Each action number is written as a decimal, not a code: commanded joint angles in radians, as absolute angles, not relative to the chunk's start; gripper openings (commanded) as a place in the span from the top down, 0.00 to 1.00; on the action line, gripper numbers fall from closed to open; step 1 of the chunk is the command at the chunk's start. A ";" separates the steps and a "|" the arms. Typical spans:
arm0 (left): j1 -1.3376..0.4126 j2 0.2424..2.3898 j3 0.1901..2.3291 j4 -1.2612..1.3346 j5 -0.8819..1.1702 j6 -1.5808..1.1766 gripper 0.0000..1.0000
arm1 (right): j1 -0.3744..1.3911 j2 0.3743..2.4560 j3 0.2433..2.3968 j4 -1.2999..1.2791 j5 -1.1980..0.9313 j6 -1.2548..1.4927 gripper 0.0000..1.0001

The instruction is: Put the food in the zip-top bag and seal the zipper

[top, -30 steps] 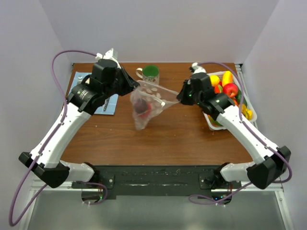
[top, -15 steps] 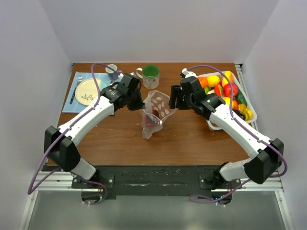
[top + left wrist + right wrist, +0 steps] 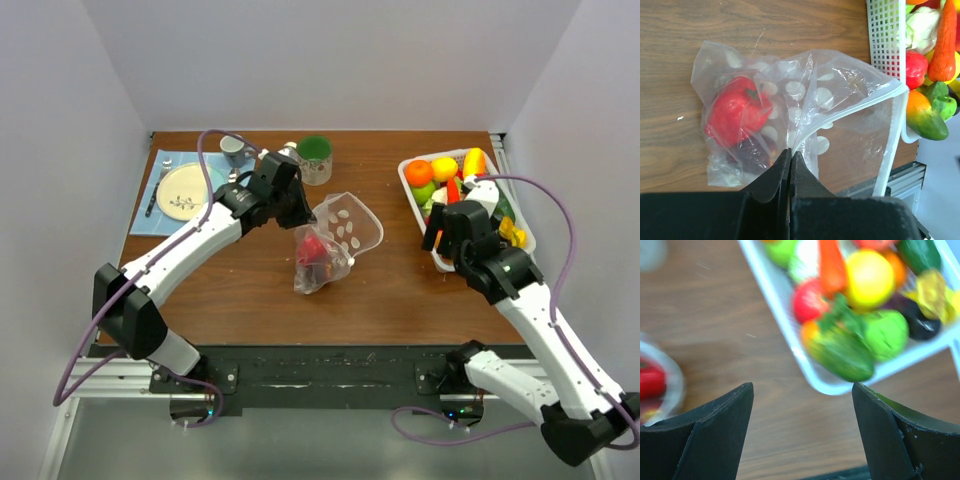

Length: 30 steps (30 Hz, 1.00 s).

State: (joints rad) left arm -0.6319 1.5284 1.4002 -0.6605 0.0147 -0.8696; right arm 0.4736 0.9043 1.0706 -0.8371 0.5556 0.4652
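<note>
Zip-top bag (image 3: 338, 238) rests on the desk (image 3: 400, 290) near its centre, with its mouth gaping toward the white basket (image 3: 410, 190). The zipper (image 3: 892, 132) is unsealed. Inside sit a red toy fruit (image 3: 735, 117) and a dark item (image 3: 752, 152) beneath it. Left gripper (image 3: 790, 154): jaws pressed together, pinching the bag's film. Right gripper (image 3: 801, 390): jaws spread, holding nothing, over the desk beside the basket. The basket holds other food (image 3: 445, 170): orange, yellow, red and green pieces.

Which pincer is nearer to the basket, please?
Right. The right pincer hovers open beside the basket; the left pincer is across the table, shut on the bag.
</note>
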 commanded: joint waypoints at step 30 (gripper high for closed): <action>-0.637 1.543 1.488 -0.663 0.046 -0.804 1.00 | 0.209 1.186 0.943 -0.692 0.430 0.439 0.03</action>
State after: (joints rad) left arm -0.6319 1.5383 1.4494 -0.6750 0.0284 -0.8246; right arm 0.2161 1.1603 0.9627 -0.7238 0.4763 0.4290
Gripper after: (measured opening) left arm 0.019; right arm 0.960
